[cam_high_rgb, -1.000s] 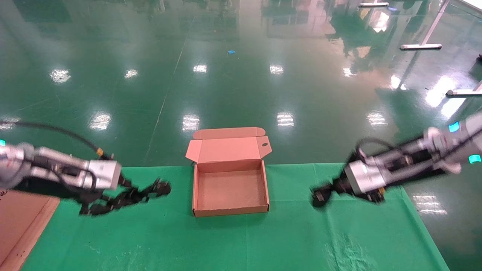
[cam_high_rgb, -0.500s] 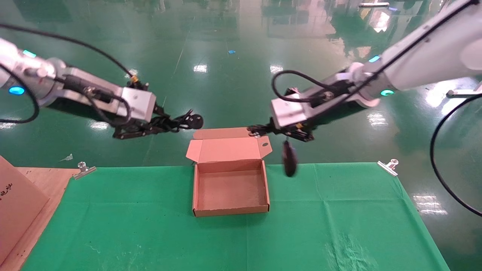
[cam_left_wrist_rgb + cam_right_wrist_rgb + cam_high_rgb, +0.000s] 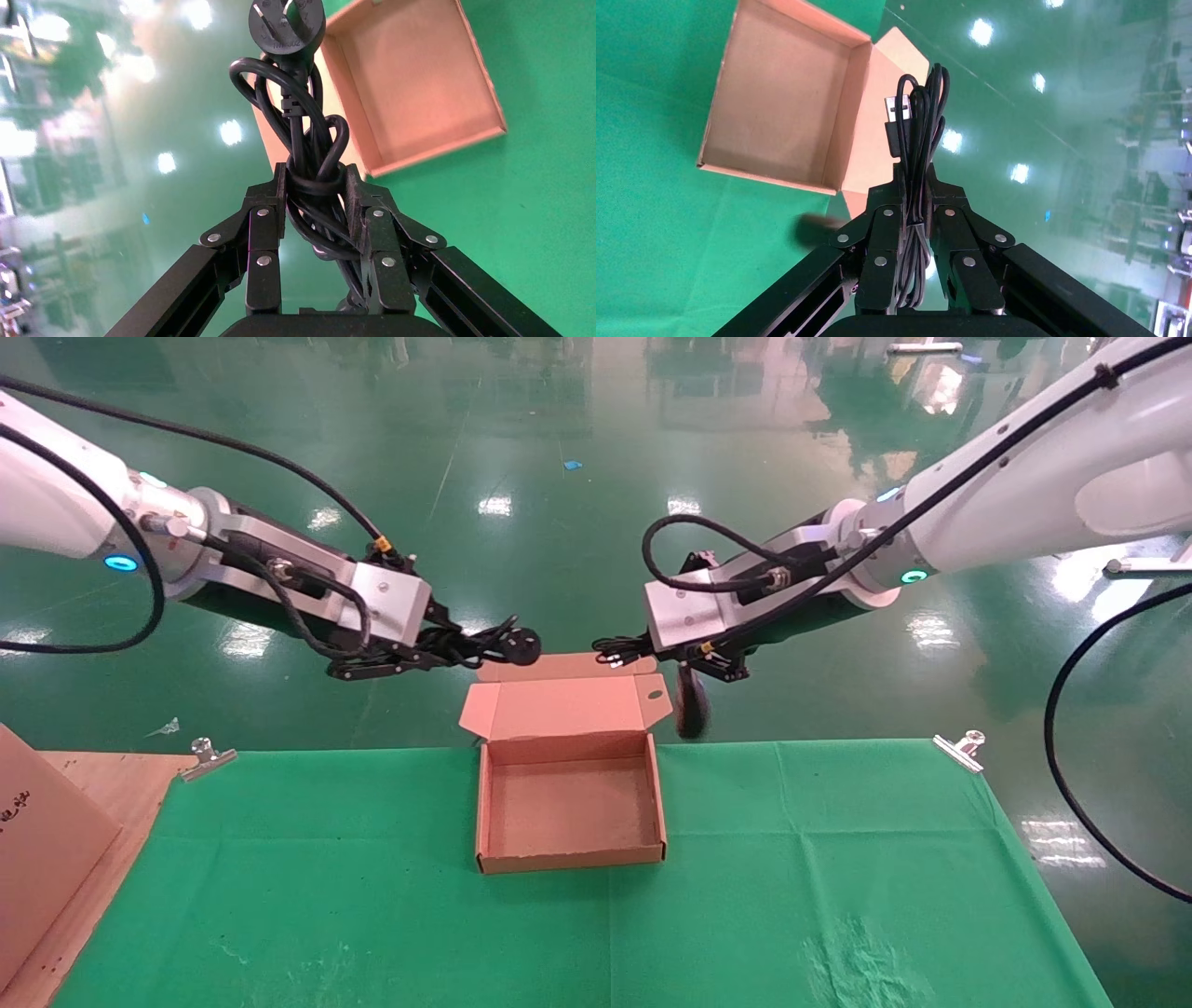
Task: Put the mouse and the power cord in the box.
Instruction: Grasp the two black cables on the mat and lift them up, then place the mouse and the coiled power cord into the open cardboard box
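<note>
The brown box (image 3: 570, 859) lies open on the green cloth, its lid (image 3: 568, 705) standing up at the back and its inside bare. My left gripper (image 3: 453, 647) hovers just left of the lid, shut on the coiled power cord (image 3: 484, 645), whose round plug (image 3: 523, 645) points at the lid. In the left wrist view the power cord (image 3: 303, 133) sits clamped between the left gripper (image 3: 316, 184) fingers, above the box (image 3: 422, 77). My right gripper (image 3: 643, 658) hangs right of the lid, shut on the mouse's bundled thin cable (image 3: 921, 119). The mouse (image 3: 691, 706) dangles below it, beyond the box's right wall.
A green cloth (image 3: 838, 877) covers the table, held by metal clips (image 3: 959, 748) at the far corners. A cardboard sheet (image 3: 37, 868) on a wooden board lies at the left edge. Shiny green floor lies beyond the table.
Both arms lifted from the cloth and swung inward to either side of the lid, carrying the cord and the mouse. The mouse has drifted left, nearer the box.
</note>
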